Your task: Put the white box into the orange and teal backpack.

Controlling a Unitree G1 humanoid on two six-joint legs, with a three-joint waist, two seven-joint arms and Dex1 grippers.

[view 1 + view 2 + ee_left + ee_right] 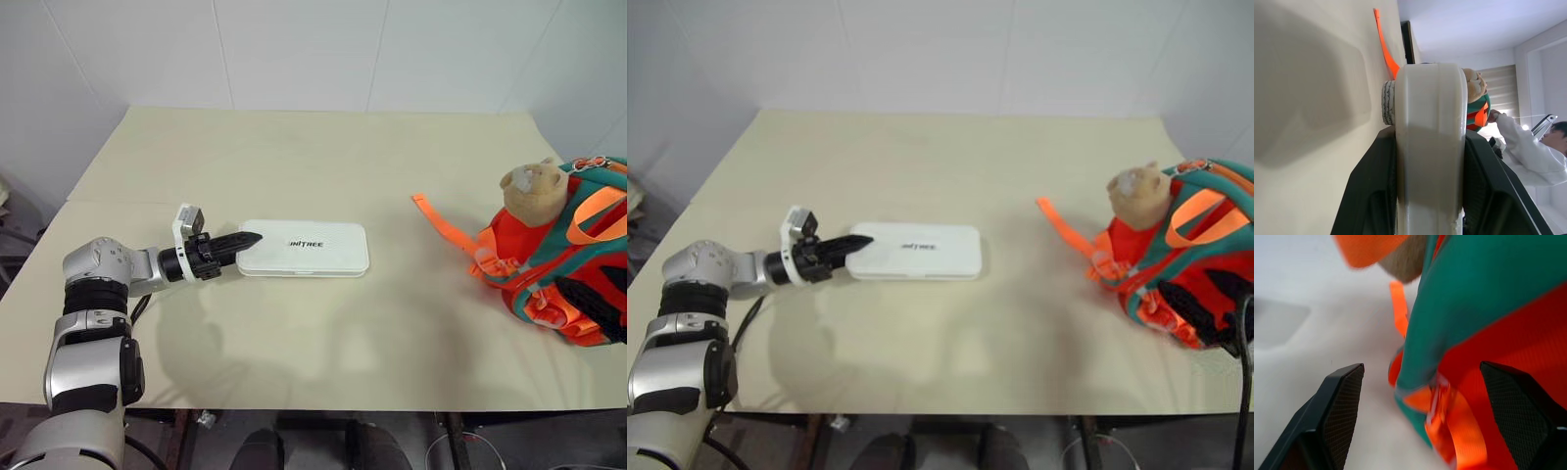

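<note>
Left eye view, white box [306, 249] held just above table [294, 166], outside backpack [568, 264]

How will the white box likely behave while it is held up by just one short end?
The white box looks rigid, so it should stay straight rather than sag. Its glossy shell may slip between the left gripper jaws, which clamp only its short end. Held that far off-centre, it will probably want to droop or pivot.
</note>
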